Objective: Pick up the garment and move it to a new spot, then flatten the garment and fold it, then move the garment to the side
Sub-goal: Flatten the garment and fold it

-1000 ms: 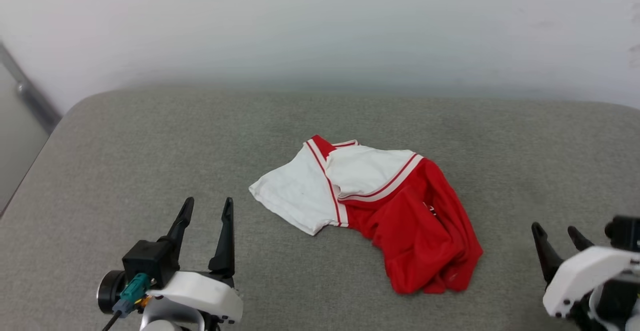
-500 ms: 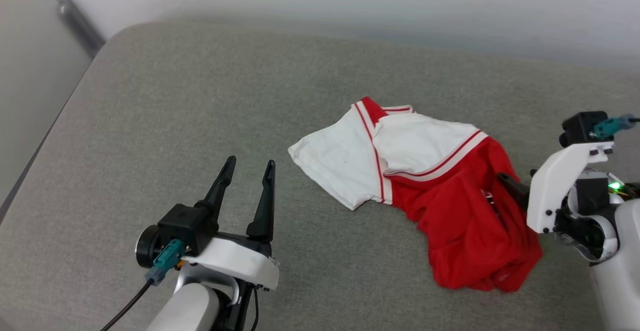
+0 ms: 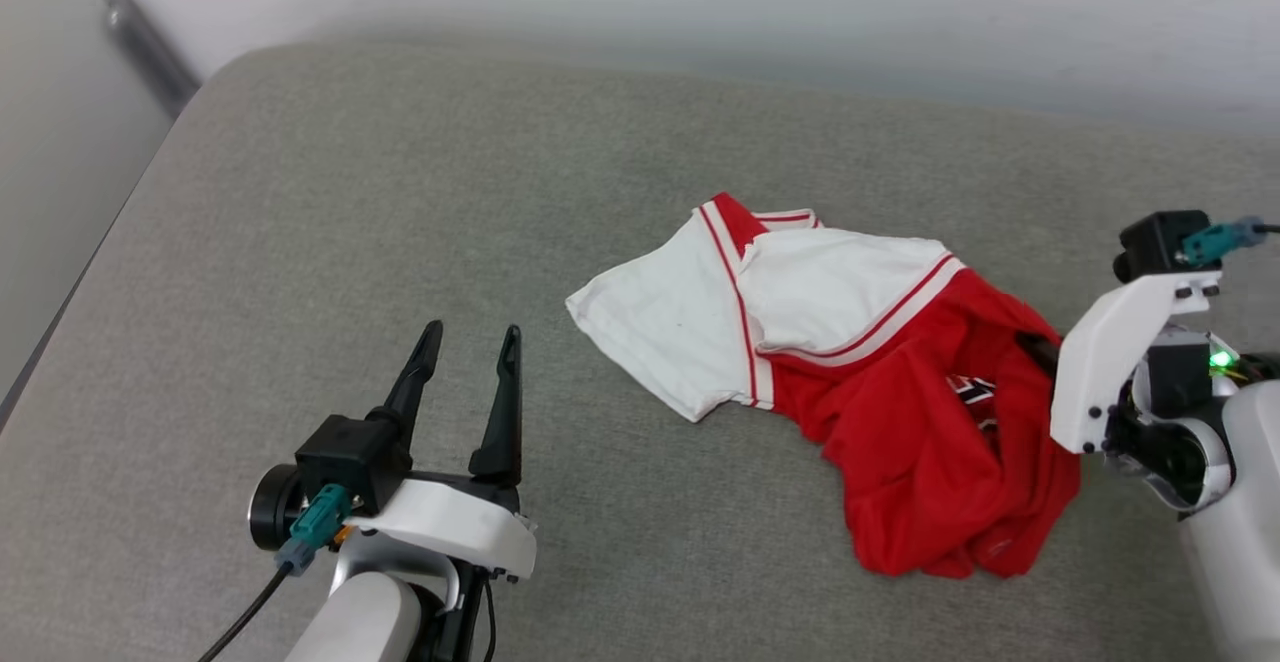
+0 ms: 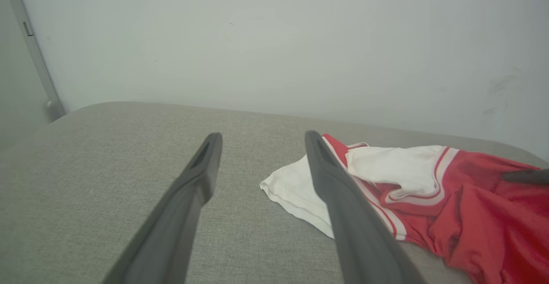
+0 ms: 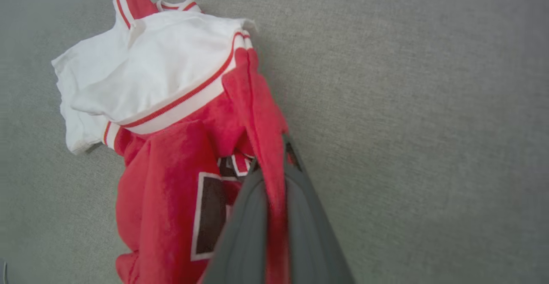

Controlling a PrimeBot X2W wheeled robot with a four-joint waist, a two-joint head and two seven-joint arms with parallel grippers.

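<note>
A crumpled red and white garment [image 3: 880, 412] lies bunched on a grey cushioned surface [image 3: 400, 192], right of centre in the head view. Its long axis runs diagonally: white sleeves and striped collar at the far left end, red body trailing to the near right end. Black white-outlined lettering peeks from a fold in the red part.

At the garment's right edge, the right gripper [image 3: 1040, 352] meets the red cloth. In the right wrist view, its two dark fingers are pressed together with a raised ridge of red fabric pinched between them, so the right gripper [image 5: 272, 155] is grasping the garment [image 5: 171, 146] beside the lettering.

The left gripper [image 3: 472, 332] hovers well apart from the garment, to its left, with its fingers spread and nothing between them. In the left wrist view, the garment's [image 4: 429, 189] white sleeve corner lies ahead and to the right of the left gripper [image 4: 261, 136].

The right arm is clearly the nearer one. A lift would likely hang the cloth from that single pinch, white end trailing.
</note>
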